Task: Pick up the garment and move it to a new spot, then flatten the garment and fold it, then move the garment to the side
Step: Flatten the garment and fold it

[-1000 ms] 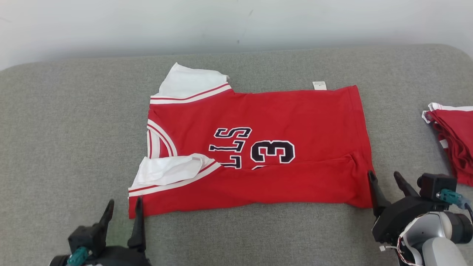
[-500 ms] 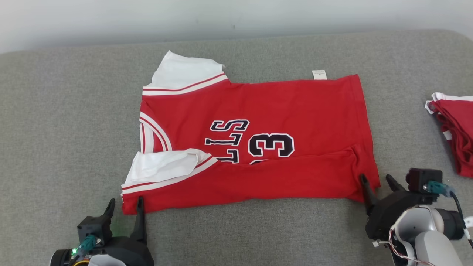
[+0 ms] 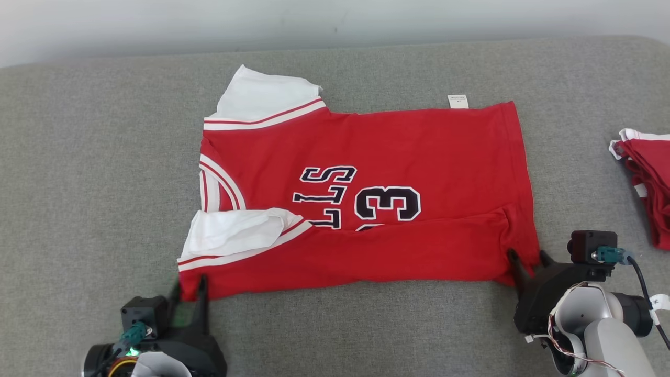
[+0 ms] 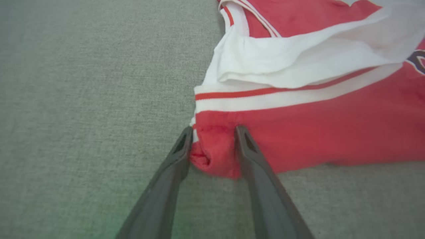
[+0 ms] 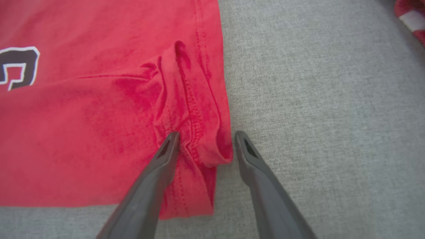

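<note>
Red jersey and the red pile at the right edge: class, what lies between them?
In the head view, only bare grey surface lies between the jersey and the pile. The right end effector sits lower, at the jersey's near corner.

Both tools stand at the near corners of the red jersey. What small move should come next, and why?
Probably close both tools. The left tool straddles the bunched sleeve-side corner of the red short-sleeved jersey, the right tool its hem corner; both jaws stand apart, so the cloth is not yet pinched for folding.
</note>
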You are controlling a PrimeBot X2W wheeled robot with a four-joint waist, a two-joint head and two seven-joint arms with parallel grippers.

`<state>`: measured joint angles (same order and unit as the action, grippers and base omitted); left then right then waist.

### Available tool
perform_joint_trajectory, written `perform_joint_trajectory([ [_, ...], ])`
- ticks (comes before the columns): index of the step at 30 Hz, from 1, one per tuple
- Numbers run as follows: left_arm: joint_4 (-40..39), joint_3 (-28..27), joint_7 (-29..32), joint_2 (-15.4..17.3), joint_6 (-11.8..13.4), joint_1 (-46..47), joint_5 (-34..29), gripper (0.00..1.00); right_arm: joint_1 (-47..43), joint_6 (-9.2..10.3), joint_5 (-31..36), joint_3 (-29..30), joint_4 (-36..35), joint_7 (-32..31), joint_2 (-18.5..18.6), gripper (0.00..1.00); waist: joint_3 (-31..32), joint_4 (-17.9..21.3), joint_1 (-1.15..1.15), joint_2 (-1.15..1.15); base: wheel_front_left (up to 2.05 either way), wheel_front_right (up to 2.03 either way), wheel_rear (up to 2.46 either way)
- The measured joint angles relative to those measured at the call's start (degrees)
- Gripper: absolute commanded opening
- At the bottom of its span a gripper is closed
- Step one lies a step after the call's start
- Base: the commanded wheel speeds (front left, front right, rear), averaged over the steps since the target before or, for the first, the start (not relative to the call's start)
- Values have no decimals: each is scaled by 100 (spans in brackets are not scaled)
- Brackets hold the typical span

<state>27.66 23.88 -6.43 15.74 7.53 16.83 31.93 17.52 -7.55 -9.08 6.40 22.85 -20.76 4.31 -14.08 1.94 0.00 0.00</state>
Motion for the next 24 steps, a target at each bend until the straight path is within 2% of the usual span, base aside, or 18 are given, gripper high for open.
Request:
perform_joint_trajectory([
  [1, 11, 20, 15, 0, -32, -4, 14, 0, -7, 0, -1, -7, 7, -20, -7, 10, 13, 3, 0, 0, 0, 0, 0],
  [2, 19, 32, 20, -5, -53, -8, 27, 0, -15, 0, -8, -14, 7, -24, -14, 0, 29, 8, 0, 0, 0, 0, 0],
  [16, -236, 22, -103, 75, -96, -479, 204, 0, -438, -1, -169, 1, -355, 112, -64, 0, 438, 65, 0, 1, 0, 0, 0],
  [24, -957, 46, -85, 227, 86, -1209, 248, 0, -1061, -1, -279, 194, -995, -56, -74, 0, 737, 42, 0, 0, 0, 0, 0],
])
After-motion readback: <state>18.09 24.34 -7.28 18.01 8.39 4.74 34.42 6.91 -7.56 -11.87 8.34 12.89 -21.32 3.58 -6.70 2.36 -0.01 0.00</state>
